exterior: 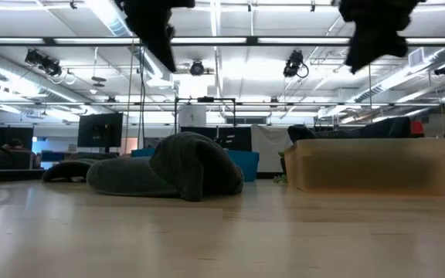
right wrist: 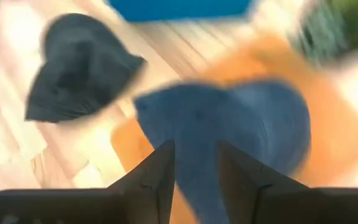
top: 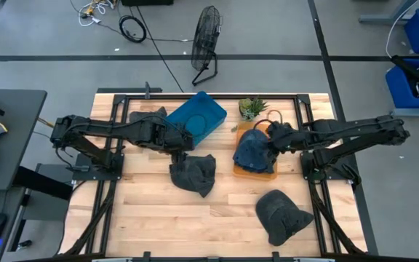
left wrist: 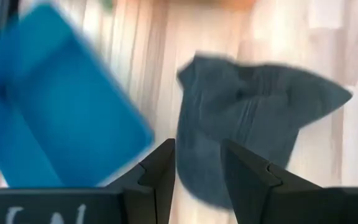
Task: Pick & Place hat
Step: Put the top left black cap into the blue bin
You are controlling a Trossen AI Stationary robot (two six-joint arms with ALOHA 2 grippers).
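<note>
Several hats lie about. A dark grey hat (top: pixel 193 173) (left wrist: pixel 253 124) rests flat on the table's middle, and my left gripper (top: pixel 182 142) (left wrist: pixel 197 165) hovers open above its left edge. A blue hat (top: pixel 253 153) (right wrist: pixel 241 130) lies in the orange tray (top: pixel 268 172), draped over the tray's left rim. My right gripper (top: pixel 271 140) (right wrist: pixel 196 165) hangs open just above it. A second dark hat (top: pixel 281 215) sits near the front edge, and a third (top: pixel 145 116) lies left of the blue bin (top: pixel 198 116). In the low view both grippers stay high above the table.
A small potted plant (top: pixel 252 108) stands behind the orange tray at the far edge. The blue bin sits tilted at the far middle. Bare wood shows at the near left of the table (top: pixel 144 218). A floor fan stands beyond the far edge.
</note>
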